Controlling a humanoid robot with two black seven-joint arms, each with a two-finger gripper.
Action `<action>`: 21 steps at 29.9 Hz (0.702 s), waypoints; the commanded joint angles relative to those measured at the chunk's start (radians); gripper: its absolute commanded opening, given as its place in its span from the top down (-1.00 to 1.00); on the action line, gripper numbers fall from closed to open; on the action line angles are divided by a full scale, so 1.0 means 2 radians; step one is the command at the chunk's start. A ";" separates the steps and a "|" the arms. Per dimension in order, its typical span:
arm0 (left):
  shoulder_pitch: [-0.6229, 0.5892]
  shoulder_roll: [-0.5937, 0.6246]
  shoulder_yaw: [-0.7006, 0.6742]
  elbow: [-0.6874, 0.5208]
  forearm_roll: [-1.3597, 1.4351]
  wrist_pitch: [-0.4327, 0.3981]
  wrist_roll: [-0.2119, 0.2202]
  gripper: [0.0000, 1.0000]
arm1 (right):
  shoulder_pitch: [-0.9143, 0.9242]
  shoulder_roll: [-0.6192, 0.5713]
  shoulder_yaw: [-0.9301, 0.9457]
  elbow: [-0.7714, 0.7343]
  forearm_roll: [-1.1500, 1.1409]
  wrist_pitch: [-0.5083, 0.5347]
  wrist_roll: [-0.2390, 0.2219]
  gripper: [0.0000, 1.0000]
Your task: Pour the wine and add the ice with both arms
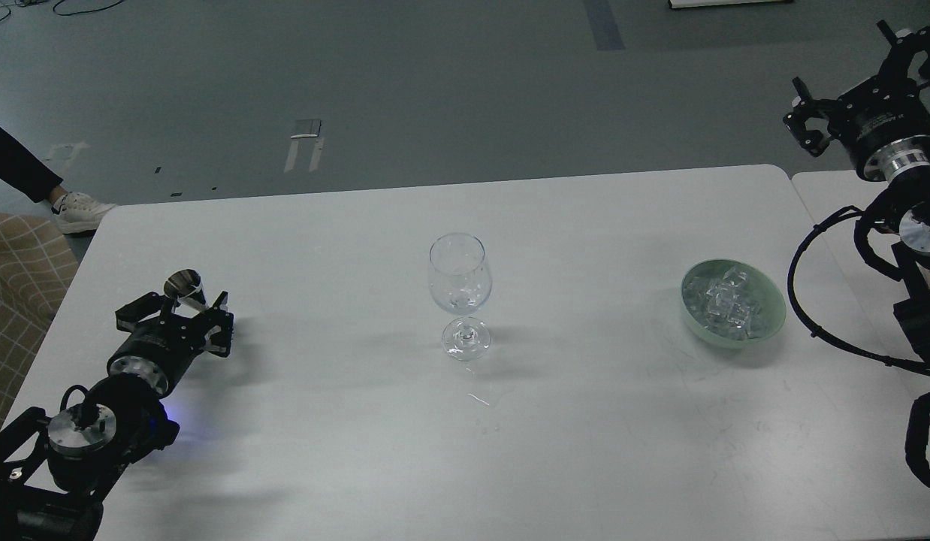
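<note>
Head view looks down on a white table [345, 451]. Near the middle stands a clear wine glass [460, 297], upright on its foot. It looks almost empty, with just a few wet marks inside. A small wet spot [480, 399] lies on the table just in front of the glass.

To the right of the glass, well apart from it, sits a pale green bowl [769, 319]. The ice [724, 300] is piled inside this bowl (many small clear cubes).

On the left, the left gripper [181, 306] is low over the table near its left edge. Its two fingers are closed around a small shiny metal cup [183, 285], which tilts away from the robot. The cup is far from the wine glass.

On the right, the right gripper [848, 83] is up high, past the far right corner of the table. Its fingers are spread apart and hold nothing. It is well away from the bowl.

A person's white shoe [80, 213] shows on the gray floor at the far left.
</note>
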 commanded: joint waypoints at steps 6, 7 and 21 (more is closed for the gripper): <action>-0.001 -0.008 0.000 0.003 0.007 0.000 0.000 -0.01 | 0.003 -0.012 0.001 -0.013 0.000 0.001 0.000 -1.00; -0.003 -0.008 0.000 0.004 0.007 0.000 0.000 0.01 | 0.004 -0.013 0.001 -0.013 0.001 0.000 0.000 -1.00; -0.008 -0.008 0.000 0.011 0.007 -0.001 0.002 0.26 | 0.002 -0.014 0.001 -0.013 0.001 0.001 0.000 -1.00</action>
